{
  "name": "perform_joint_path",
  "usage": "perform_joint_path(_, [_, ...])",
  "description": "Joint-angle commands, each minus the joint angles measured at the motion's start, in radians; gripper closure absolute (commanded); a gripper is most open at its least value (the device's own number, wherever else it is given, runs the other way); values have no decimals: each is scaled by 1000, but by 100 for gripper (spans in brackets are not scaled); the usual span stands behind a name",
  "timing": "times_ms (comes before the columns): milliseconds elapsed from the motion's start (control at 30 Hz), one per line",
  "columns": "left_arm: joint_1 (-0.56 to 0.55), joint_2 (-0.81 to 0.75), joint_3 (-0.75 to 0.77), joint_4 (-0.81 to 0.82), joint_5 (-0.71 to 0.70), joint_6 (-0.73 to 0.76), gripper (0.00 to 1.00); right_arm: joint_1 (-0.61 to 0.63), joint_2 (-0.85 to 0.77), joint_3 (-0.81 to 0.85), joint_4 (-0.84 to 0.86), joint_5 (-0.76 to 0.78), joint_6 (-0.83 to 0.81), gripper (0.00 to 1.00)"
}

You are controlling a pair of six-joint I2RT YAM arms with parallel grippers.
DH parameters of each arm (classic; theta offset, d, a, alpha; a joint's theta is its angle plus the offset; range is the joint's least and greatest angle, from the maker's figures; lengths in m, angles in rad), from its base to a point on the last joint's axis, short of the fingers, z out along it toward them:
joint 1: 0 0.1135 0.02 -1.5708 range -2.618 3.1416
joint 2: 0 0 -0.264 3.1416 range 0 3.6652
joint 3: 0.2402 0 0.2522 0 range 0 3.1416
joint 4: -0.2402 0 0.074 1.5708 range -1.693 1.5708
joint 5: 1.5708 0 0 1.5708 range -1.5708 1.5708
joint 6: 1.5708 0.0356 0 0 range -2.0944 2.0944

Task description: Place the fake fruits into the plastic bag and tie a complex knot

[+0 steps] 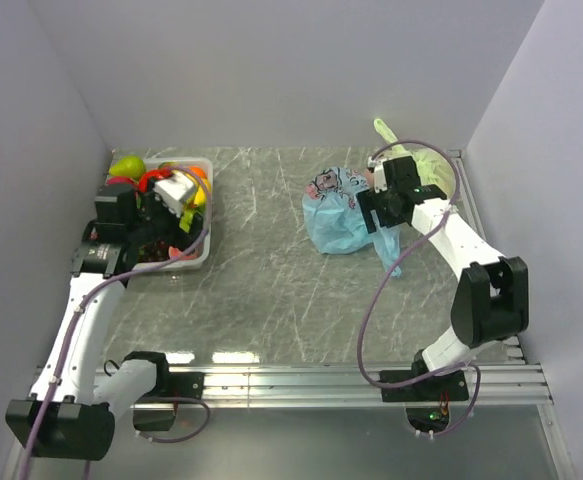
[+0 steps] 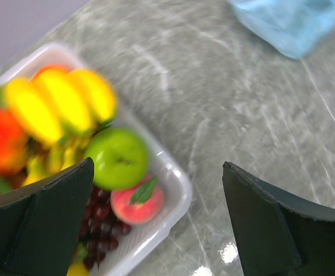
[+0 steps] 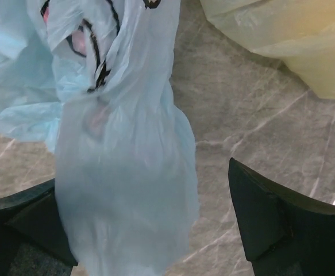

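Two sets of fingers, both spread wide, both empty. The left fingers [image 2: 46, 224] hover over the white tray [image 2: 176, 184] at the left of the counter [image 2: 242, 115]. They are lined up above the green apple [image 2: 117, 158] and the peach [image 2: 137, 200], with bananas [image 2: 64, 103] and grapes [image 2: 101, 221] packed alongside. That looks like the setup for a first pick; the apple sits on top and seems easiest to straddle.

Across the way, the right fingers [image 3: 282, 218] stand either side of a bunched fold of the light-blue bag [image 3: 127, 190]. The bag lies crumpled on the counter, just beside the tied yellow-green bag [image 3: 293, 40]. My read is that the right side is there to catch that fold and hold the mouth open. I can't make out any fruit inside the bag, and there is no knot yet. The film is thin, so it could slip or cling.
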Motion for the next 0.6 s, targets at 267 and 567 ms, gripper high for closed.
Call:
perform_joint_path(267, [-331,112,-96,328,153,267,8,1,-43,-7,-19,-364,154,49])
perform_joint_path(567, [-608,320,-105,534,147,392,10,1,-111,-73,-11,-569,261,100])
